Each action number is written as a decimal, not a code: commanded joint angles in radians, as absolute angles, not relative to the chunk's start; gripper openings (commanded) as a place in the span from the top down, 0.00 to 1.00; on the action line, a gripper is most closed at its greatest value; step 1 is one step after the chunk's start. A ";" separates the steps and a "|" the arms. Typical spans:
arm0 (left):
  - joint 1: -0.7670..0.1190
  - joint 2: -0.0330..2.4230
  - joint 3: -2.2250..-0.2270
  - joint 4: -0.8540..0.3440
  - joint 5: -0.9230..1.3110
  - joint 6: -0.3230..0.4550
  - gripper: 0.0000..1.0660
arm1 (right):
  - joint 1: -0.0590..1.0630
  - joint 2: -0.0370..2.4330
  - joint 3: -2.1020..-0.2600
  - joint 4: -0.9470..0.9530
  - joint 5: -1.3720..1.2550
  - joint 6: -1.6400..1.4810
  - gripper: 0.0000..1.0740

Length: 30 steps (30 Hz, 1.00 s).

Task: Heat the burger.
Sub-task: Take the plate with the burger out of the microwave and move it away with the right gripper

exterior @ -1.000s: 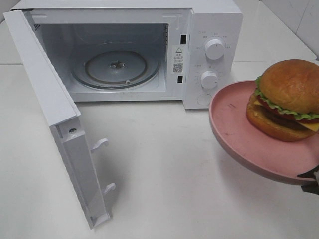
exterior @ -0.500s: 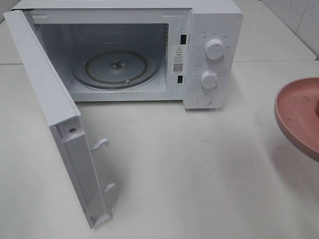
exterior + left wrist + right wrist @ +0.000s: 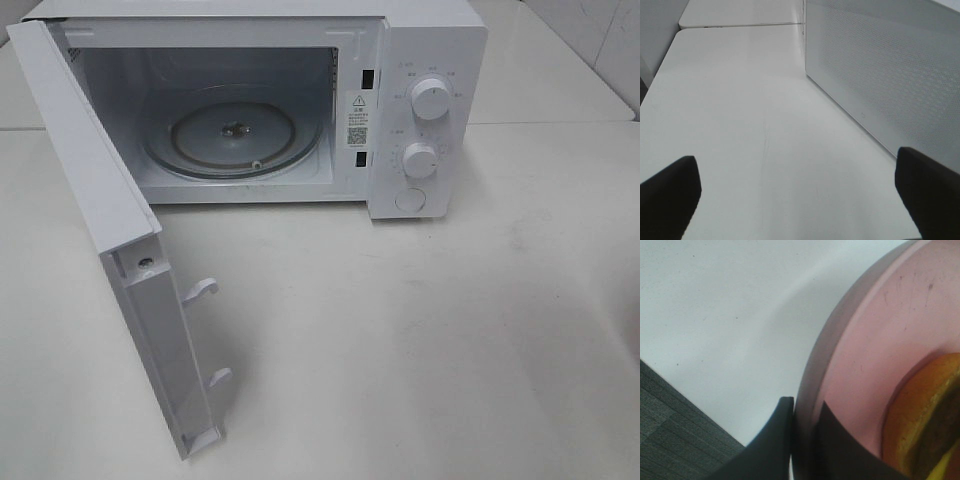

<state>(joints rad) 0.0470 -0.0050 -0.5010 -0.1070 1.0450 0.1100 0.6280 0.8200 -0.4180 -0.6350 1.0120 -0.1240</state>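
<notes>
The right hand [image 3: 802, 440] pinches the rim of the pink plate [image 3: 875, 340], one finger under the edge and one on top. The burger [image 3: 920, 415] lies on the plate just beside that grip, its bun and a strip of cheese showing. Plate and burger are out of the high view, which shows the microwave [image 3: 400, 60] with its door [image 3: 120, 250] swung open on the white surface [image 3: 420, 350]. The left hand [image 3: 797, 200] is spread wide above the surface beside the door, holding nothing.
</notes>
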 commanded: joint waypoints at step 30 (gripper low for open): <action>0.053 -0.024 -0.499 -0.108 1.037 0.107 0.06 | 0.625 1.471 -0.612 -0.878 1.077 0.829 1.00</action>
